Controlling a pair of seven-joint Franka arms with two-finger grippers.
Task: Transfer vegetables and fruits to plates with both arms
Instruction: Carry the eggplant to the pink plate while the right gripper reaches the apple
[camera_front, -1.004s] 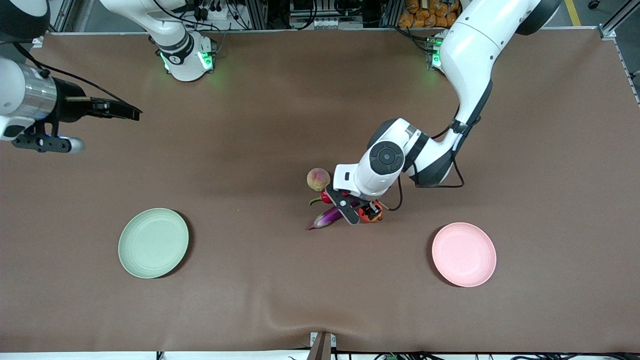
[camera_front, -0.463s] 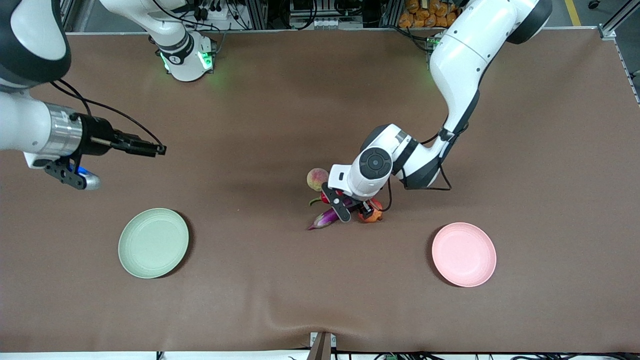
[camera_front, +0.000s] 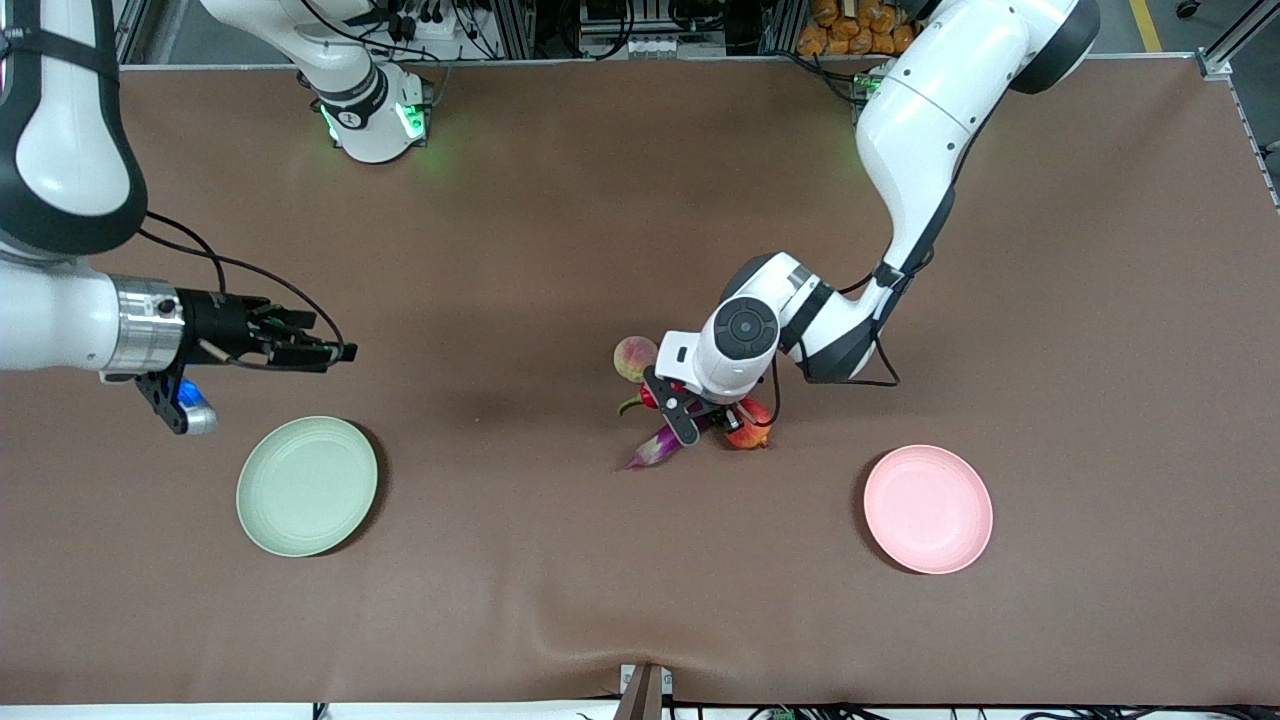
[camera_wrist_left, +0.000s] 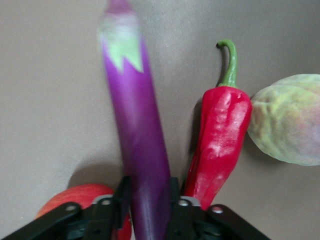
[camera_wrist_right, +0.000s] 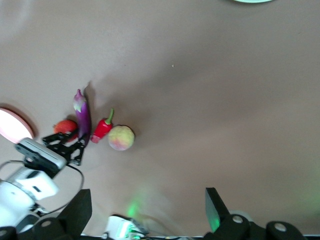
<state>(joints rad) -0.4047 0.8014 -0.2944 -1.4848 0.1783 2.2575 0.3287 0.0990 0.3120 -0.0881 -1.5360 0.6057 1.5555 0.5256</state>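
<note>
Mostly hidden: the eggplant (camera_front: 655, 446) in the front view, where the left arm's wrist covers all but its tip; the left wrist view shows its purple body and pale green cap (camera_wrist_left: 135, 120) in full.
Left gripper: the left gripper (camera_wrist_left: 148, 202) is down at the cluster in the middle of the table, fingers (camera_wrist_left: 122, 192) pressed against both sides of the eggplant's thick end.
Blur: the eggplant's cap end looks smeared in the left wrist view.
Red fruit: partly covered in the front view (camera_front: 748, 430), toward the left arm's end of the cluster; only a red curve (camera_wrist_left: 82, 197) shows beside the fingers in the left wrist view.
Chili pepper: lying just beside the eggplant, green stem curled (camera_wrist_left: 220, 145); in the front view only a sliver shows.
Peach: touching or nearly touching the chili (camera_front: 636, 358), farther from the front camera than the eggplant; cut off at the edge of the left wrist view.
Right gripper: the right gripper (camera_front: 335, 352) hangs over bare table above the green plate (camera_front: 306, 486), fingers spread wide, nothing between them.
Pink plate: the pink plate (camera_front: 928, 508) sits toward the left arm's end, well apart from the cluster.
Table: brown table (camera_front: 560, 560), a small ripple at the edge nearest the front camera.
</note>
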